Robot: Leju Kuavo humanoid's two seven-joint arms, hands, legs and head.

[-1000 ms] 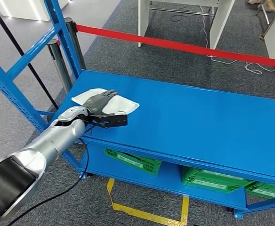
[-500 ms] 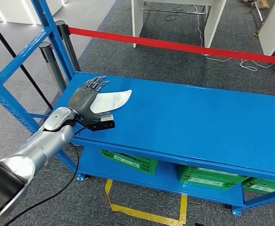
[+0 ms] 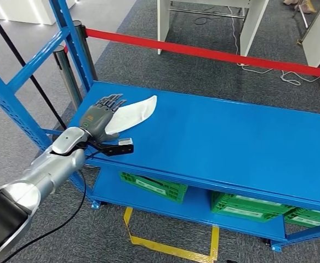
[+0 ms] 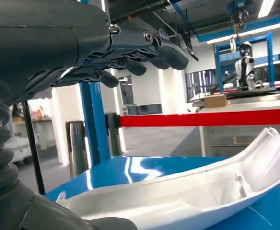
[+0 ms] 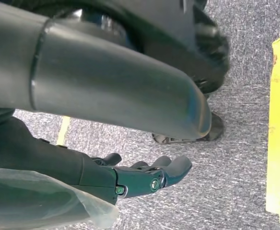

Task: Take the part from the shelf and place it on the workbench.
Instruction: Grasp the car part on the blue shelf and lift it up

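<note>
One white part (image 3: 134, 113) lies on the blue tabletop (image 3: 233, 142), near its far left corner, and that is where I am looking. From the head view my left hand (image 3: 98, 118) sits at about nine o'clock of the part, over its near end, with the fingers (image 3: 110, 101) stretched flat and apart toward about one to two o'clock. The part's curved tip runs out past the hand toward two o'clock. In the left wrist view the part (image 4: 189, 191) is a long shallow shell resting on the glossy blue surface, and my fingers (image 4: 131, 50) are held straight above it with open air between them and the shell; I see nothing pinched. The thumb side sits low by the part's near end, and I cannot tell whether it touches.

My right hand (image 5: 145, 177) hangs over grey carpet, fingers loosely extended and holding nothing.

Green crates (image 3: 154, 187) sit on the lower shelf under the tabletop. A red barrier tape (image 3: 216, 55) crosses the floor beyond it.
</note>
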